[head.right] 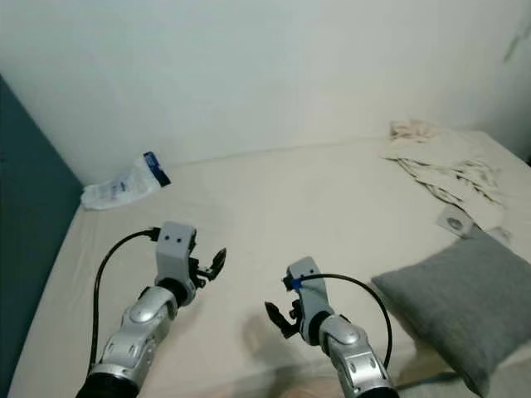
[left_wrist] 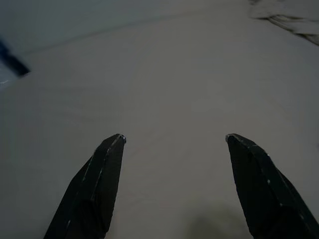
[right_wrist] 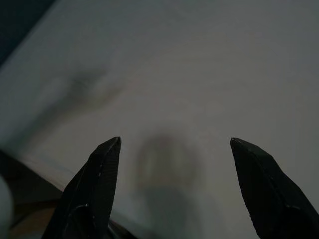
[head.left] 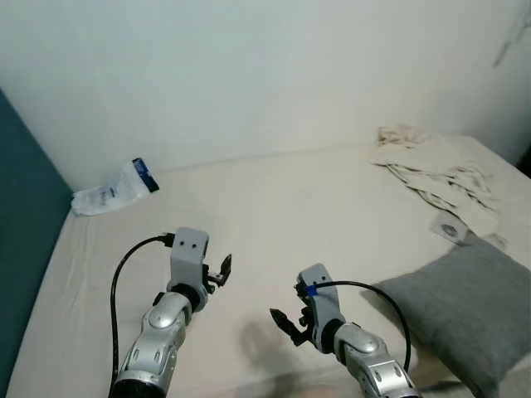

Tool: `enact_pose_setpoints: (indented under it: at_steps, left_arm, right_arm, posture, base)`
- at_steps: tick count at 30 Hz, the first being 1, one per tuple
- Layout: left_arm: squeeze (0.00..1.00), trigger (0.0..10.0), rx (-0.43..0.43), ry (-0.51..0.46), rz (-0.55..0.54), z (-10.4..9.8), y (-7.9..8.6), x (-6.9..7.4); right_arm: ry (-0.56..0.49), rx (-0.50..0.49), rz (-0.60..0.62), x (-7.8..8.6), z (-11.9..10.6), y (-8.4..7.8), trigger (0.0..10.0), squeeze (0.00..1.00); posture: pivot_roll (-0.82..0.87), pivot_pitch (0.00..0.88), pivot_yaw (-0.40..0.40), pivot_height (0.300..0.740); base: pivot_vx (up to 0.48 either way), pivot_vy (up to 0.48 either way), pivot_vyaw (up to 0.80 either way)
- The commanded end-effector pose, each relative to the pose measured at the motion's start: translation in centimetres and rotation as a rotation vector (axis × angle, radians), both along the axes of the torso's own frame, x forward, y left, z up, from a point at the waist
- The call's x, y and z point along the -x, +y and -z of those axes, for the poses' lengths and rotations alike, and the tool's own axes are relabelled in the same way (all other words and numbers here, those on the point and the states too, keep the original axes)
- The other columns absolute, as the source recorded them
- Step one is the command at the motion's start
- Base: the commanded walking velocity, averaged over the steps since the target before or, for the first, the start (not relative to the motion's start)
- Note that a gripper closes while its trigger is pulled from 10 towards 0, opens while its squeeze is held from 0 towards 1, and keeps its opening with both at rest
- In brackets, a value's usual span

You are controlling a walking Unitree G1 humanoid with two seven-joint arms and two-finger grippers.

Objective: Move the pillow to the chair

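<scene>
Grey pillow (head.left: pixel 465 311) on the bed (head.left: pixel 274 207), cut off at the frame edge.
Beside the pillow (apart from it), right gripper (right_wrist: pixel 174 144) and left gripper (left_wrist: pixel 174 139) hover, fingers spread.

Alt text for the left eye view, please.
A grey pillow lies at the bed's right edge, untouched; both arms hover over bare sheet, left tool and right tool open. A white packet and crumpled cloth lie near the wall.

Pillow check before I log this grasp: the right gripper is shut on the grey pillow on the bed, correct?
No. The right gripper is open and holds nothing, as the right wrist view shows; the grey pillow lies on the bed untouched, to that gripper's right.
</scene>
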State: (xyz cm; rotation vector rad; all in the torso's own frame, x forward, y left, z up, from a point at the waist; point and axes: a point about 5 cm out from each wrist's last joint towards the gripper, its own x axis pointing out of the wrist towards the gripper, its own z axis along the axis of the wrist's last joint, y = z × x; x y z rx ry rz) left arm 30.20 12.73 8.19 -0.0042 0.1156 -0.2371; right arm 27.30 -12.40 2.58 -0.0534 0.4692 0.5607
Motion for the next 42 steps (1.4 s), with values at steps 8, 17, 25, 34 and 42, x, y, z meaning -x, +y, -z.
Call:
enact_pose_setpoints:
  at_steps: [8, 17, 25, 34, 42]
  left_arm:
    - [0.00, 10.0, -0.014, 0.036, -0.001, 0.68, 0.51, 0.37]
    - [0.00, 10.0, -0.027, 0.042, 0.032, 0.80, 0.20, 0.50]
    - [0.00, 10.0, -0.025, 0.047, 0.047, 0.76, 0.06, 0.40]
    - [0.00, 10.0, -0.022, 0.047, 0.029, 0.61, 0.06, 0.20]
    - [0.00, 10.0, -0.020, 0.052, 0.018, 0.60, 0.06, 0.16]
  right_arm:
    - [0.015, -0.021, -0.026, 0.34, 0.03, 0.81, 10.0, 0.00]
    - [0.022, -0.021, -0.015, 0.46, 0.16, 0.64, 10.0, 0.00]
    - [0.031, -0.031, 0.015, 0.50, 0.18, 0.54, 10.0, 0.00]
    - [0.034, -0.028, 0.043, 0.45, 0.29, 0.28, 10.0, 0.00]
    - [0.034, -0.027, 0.062, 0.46, 0.34, -0.01, 10.0, 0.00]
  posture:
    - [0.02, 0.086, 0.049, 0.717]
    - [0.02, 0.088, 0.049, 0.717]
    - [0.02, 0.086, 0.055, 0.717]
    - [0.02, 0.091, 0.058, 0.717]
    - [0.02, 0.091, 0.057, 0.717]
  base:
    - [0.000, 0.000, 0.70]
    - [0.000, 0.000, 0.00]
    - [0.000, 0.000, -0.40]
    - [0.000, 0.000, 0.00]
    - [0.000, -0.257, 0.00]
